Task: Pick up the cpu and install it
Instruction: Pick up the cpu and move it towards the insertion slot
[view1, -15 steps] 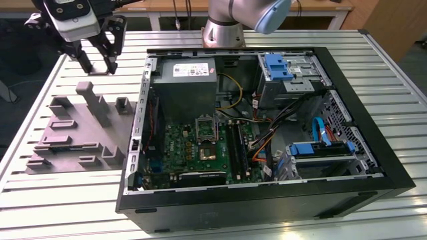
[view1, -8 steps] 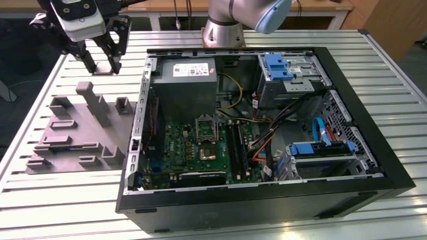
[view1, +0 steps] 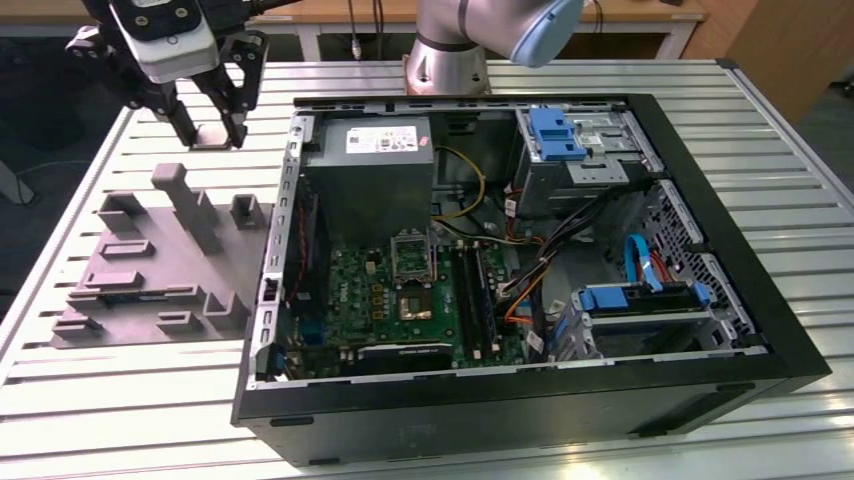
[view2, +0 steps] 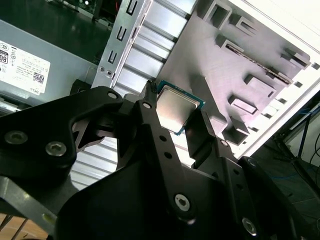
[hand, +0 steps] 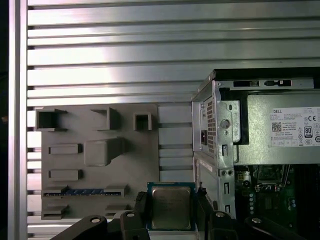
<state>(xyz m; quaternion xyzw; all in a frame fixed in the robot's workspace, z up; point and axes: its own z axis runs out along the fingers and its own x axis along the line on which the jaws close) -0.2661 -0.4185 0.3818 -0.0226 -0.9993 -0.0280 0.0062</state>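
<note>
The cpu (view2: 175, 112) (hand: 171, 207) is pinched by its edges between the two fingers of the pincer (view1: 211, 128), with its pale metal top seen in both wrist views. It is held in the air above the slatted worktop (view1: 120, 400), near the grey moulded tray (view1: 147, 280). It is outside the open computer case (view1: 747, 300), on the exterior view's left, well apart from the socket (view1: 411, 256) on the motherboard.

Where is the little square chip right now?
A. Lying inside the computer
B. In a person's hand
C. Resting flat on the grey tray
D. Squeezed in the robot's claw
D: in the first wrist view the cpu sits clamped in the gripper, one finger on each side, outside the computer case.
</note>
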